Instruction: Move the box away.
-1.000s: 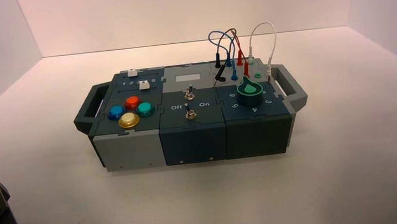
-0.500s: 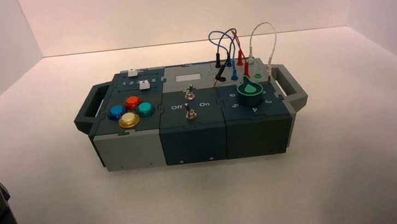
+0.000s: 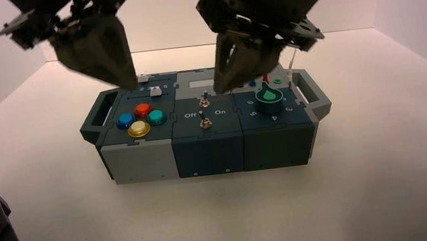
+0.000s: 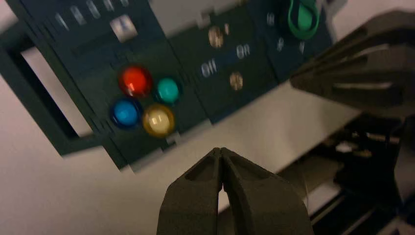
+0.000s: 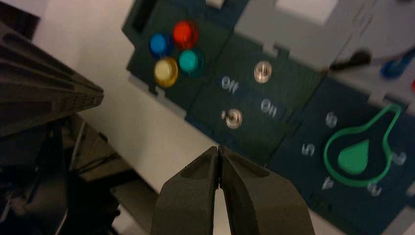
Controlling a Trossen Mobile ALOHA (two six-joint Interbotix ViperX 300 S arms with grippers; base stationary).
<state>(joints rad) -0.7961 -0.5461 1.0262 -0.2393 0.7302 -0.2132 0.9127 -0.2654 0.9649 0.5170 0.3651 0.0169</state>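
Black, wedge-shaped, the left tool [image 3: 126, 80] and right tool [image 3: 220, 87] hang clenched and empty above the box [image 3: 205, 124], its matte teal-and-grey panels carrying glossy round buttons [image 3: 141, 119], resting on the pale bench [image 3: 354, 189].
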